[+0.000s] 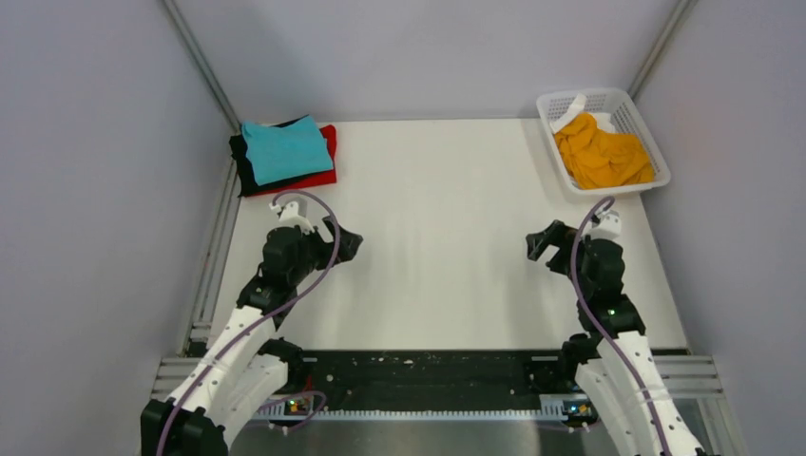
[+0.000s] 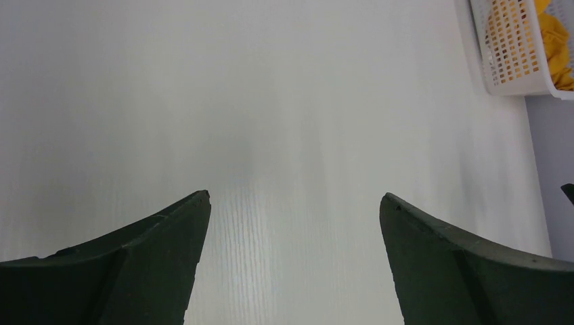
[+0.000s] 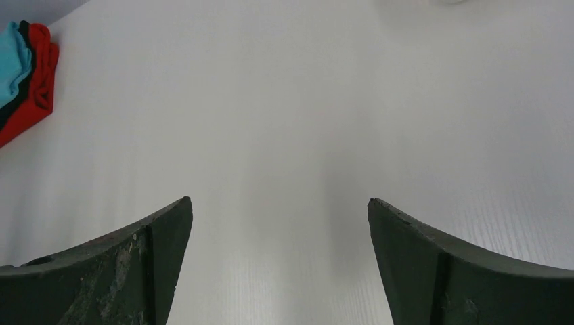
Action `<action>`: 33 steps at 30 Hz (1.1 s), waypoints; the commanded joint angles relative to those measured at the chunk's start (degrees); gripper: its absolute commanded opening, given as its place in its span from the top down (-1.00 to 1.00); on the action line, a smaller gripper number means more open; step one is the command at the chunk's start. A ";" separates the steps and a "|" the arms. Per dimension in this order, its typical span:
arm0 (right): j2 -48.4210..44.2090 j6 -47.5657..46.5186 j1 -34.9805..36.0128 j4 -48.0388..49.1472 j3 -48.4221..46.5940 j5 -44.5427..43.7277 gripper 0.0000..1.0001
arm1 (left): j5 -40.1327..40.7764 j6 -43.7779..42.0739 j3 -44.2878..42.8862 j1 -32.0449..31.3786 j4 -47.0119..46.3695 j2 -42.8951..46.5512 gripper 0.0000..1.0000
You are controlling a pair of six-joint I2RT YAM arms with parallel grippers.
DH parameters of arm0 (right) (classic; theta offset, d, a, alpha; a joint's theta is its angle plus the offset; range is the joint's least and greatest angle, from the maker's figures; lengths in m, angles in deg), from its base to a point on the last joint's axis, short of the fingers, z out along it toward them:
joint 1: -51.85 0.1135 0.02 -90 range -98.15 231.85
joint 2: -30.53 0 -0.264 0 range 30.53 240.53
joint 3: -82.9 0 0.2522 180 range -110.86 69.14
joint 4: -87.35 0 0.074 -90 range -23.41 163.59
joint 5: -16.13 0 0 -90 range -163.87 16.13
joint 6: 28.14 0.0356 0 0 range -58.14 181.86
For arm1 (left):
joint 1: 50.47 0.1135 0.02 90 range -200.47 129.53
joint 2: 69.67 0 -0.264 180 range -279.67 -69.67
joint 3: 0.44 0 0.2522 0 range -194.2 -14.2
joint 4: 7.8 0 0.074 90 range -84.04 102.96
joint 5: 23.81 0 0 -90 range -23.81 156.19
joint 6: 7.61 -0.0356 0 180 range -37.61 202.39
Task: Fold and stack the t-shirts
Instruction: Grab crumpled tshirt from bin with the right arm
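A folded stack lies at the table's far left: a teal t-shirt [image 1: 286, 149] on top, a black t-shirt [image 1: 244, 163] under it and a red t-shirt [image 1: 325, 177] at the bottom. The stack also shows in the right wrist view, teal [image 3: 10, 61] over red [image 3: 37, 84]. A crumpled mustard-orange t-shirt [image 1: 601, 152] lies in the white basket [image 1: 635, 115] at the far right, also seen in the left wrist view [image 2: 555, 40]. My left gripper [image 1: 347, 244] is open and empty, near the stack's front. My right gripper [image 1: 539, 244] is open and empty, in front of the basket.
The white lattice basket [image 2: 508, 84] stands at the table's far right corner. Grey walls close in the table at left, right and back. A metal rail [image 1: 211, 275] runs along the left edge. A black strip [image 1: 428, 370] lies between the arm bases.
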 commanded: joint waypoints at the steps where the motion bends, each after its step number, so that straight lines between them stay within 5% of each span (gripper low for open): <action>1: -1.81 0.60 0.03 2.54 0.33 0.42 -0.98 | -0.80 -0.36 0.05 0.00 -3.39 -0.09 -0.98; 11: -0.54 -0.50 0.04 5.78 0.34 6.11 -0.98 | -0.66 -0.43 0.40 0.00 -4.39 -0.72 -0.98; 18: 3.98 1.75 -0.02 6.34 -4.48 1.82 -0.98 | -1.72 -0.63 -0.09 0.00 -4.28 -0.57 -0.98; 28: 36.90 -0.83 -0.80 -1.16 -41.35 -17.89 -0.98 | -0.14 -1.03 0.40 0.00 -3.55 2.17 -0.98; 33: 50.72 0.70 -9.56 -4.15 -55.18 -12.34 -0.98 | 0.38 -1.19 0.49 0.00 -3.90 1.95 -0.98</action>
